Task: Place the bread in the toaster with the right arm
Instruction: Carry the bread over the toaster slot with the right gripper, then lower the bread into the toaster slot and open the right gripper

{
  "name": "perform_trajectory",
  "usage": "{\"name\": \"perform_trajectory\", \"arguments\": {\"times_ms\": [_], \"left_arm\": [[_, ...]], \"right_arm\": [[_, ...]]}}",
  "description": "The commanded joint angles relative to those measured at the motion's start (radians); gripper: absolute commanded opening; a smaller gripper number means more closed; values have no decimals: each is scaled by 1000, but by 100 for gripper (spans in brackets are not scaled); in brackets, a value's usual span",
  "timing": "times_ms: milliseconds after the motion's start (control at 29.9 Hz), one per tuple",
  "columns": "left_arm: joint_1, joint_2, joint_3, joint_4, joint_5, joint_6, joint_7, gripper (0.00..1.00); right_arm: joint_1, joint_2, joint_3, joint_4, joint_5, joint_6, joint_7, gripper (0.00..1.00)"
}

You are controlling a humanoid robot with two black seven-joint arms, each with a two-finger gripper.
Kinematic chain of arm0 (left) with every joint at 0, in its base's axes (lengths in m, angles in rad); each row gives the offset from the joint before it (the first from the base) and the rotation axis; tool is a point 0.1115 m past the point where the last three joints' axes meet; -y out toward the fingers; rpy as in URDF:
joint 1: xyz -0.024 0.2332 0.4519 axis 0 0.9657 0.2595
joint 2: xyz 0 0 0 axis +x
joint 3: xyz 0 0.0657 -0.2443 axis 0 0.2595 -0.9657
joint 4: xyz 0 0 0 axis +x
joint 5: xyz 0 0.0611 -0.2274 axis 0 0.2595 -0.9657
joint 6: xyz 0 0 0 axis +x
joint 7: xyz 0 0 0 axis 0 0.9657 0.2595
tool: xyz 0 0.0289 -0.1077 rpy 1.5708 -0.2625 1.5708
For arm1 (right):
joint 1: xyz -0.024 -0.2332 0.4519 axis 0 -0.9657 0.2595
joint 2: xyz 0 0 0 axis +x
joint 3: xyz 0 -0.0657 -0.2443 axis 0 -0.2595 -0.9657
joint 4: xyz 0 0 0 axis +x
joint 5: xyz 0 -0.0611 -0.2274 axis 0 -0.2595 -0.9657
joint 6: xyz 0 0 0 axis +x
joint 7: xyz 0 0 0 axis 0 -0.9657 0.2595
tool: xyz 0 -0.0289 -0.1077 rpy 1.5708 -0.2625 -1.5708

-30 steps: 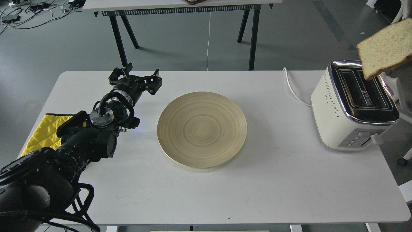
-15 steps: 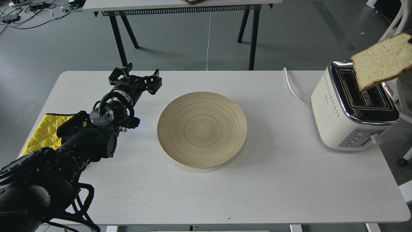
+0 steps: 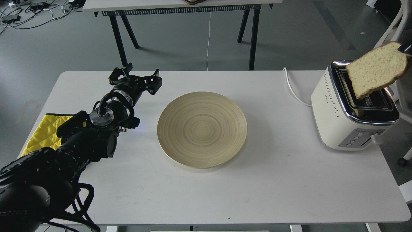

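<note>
The bread [image 3: 376, 69], a pale tan slice with a brown crust, hangs tilted in the air over the toaster [image 3: 351, 109]. Its lower corner sits just above the toaster's slots. The toaster is cream-white with a chrome top and stands at the table's right end. Of my right gripper only a small dark fingertip [image 3: 404, 48] shows at the slice's upper right corner, holding it; the rest of the right arm is out of view. My left gripper [image 3: 136, 79] rests low over the table's left part, open and empty, far from the toaster.
A round wooden plate [image 3: 202, 129] lies bare in the middle of the white table [image 3: 273, 180]. A yellow quilted cloth [image 3: 42, 132] lies at the left edge under my left arm. The toaster's white cord [image 3: 291, 87] runs off the back edge.
The bread has moved down and to the left, from above the toaster's right side to just over its slots. The left arm has not moved.
</note>
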Motion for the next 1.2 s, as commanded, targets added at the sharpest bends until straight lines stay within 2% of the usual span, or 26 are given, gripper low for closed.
{"name": "perform_trajectory", "arguments": {"times_ms": [0,668,1170], "left_arm": [[0,0,0,0,0,0,0,100],[0,0,0,0,0,0,0,100],[0,0,0,0,0,0,0,100]], "right_arm": [[-11,8,0,4,1,-4,0,15],[-32,5,-32,19,4,-18,-1,15],[-32,-75,-31,74,4,-7,-1,16]]}}
